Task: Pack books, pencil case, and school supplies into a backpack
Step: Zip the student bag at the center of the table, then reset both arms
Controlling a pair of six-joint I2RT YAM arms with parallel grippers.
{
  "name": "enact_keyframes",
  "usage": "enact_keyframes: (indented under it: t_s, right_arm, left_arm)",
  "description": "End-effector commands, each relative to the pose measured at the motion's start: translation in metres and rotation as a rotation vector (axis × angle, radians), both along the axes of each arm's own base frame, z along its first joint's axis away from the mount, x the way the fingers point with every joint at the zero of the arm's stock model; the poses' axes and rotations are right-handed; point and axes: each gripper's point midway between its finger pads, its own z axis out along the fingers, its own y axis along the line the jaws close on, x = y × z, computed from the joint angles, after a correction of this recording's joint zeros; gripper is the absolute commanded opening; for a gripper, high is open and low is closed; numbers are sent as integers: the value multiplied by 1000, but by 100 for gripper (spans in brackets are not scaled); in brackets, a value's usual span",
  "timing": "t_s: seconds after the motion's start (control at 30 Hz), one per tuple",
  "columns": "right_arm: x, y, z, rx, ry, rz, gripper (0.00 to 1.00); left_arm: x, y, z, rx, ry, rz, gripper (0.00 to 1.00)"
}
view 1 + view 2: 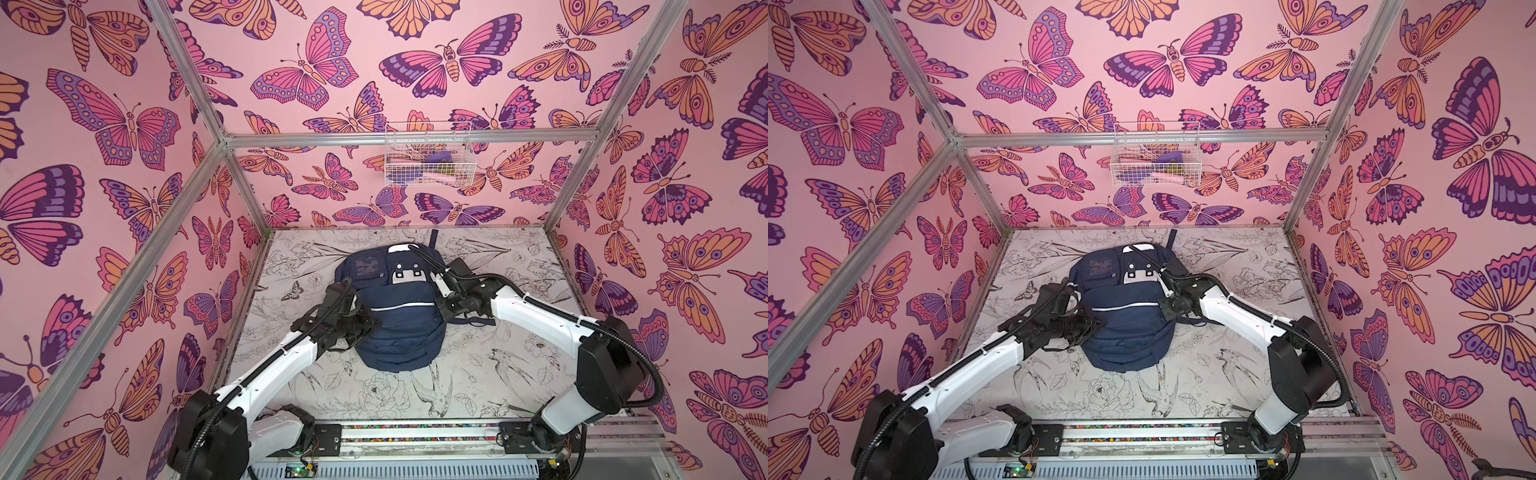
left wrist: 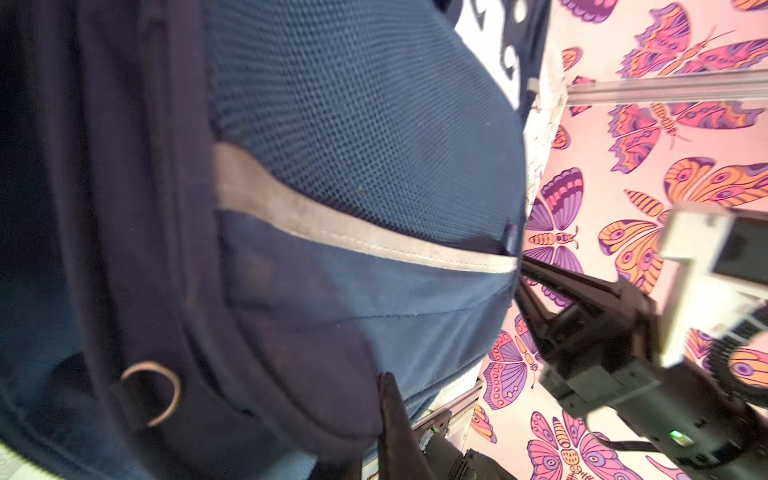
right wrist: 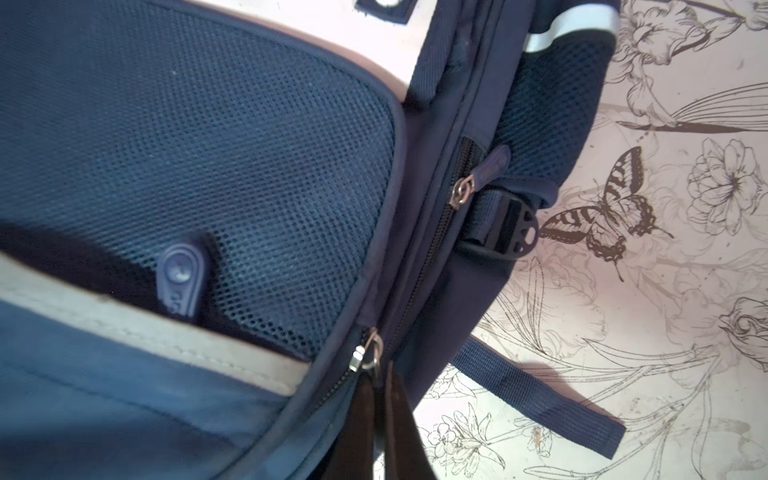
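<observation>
The navy-blue backpack [image 1: 399, 316] [image 1: 1125, 324] lies flat mid-table, front pockets up, a white stripe across it. My left gripper [image 1: 368, 328] [image 1: 1096, 326] presses into its left side. In the left wrist view only one dark finger [image 2: 392, 419] shows clearly, with backpack fabric [image 2: 332, 124] bunched against it and hiding most of the other. My right gripper [image 1: 440, 286] [image 3: 380, 374] is at the right side, shut on the pull of a metal zipper slider [image 3: 365, 355]. The books, pencil case and school supplies are out of view.
A white wire basket [image 1: 428, 156] with pink and purple items hangs on the back wall. A loose blue strap [image 3: 540, 399] trails on the table [image 1: 498, 374] to the backpack's right. Aluminium posts [image 1: 245, 187] stand at the back corners, and the arm rail [image 1: 415, 432] runs along the front.
</observation>
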Motion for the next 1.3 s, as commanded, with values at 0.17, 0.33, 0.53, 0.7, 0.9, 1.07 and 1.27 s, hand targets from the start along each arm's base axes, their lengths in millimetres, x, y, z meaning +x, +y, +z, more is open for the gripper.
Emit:
enact_keyframes:
  t_s: [0.17,0.33,0.53,0.7,0.9,1.07,1.27]
  right_arm:
    - [4,-61,31,-77,-93,-202,52]
    - [-12,-75,69,6,-163,-277,61]
    - [-34,-131,127,62,-360,-533,67]
    - [-50,-173,136,24,-552,-615,85]
    - [-52,-217,88,-178,-722,-732,99]
    - [-42,-272,37,-203,-626,-967,99]
    - [-5,-284,25,-341,-666,-923,99]
  left_arm:
    - [-11,7,-8,63,36,-78,0]
    - [-10,2,19,57,-51,-139,53]
    - [2,18,75,141,-289,-145,99]
    - [26,82,108,491,-504,26,100]
    - [52,172,82,1018,-760,319,100]
    - [66,216,50,1031,-819,548,100]
    - [78,270,-2,1156,-624,610,100]
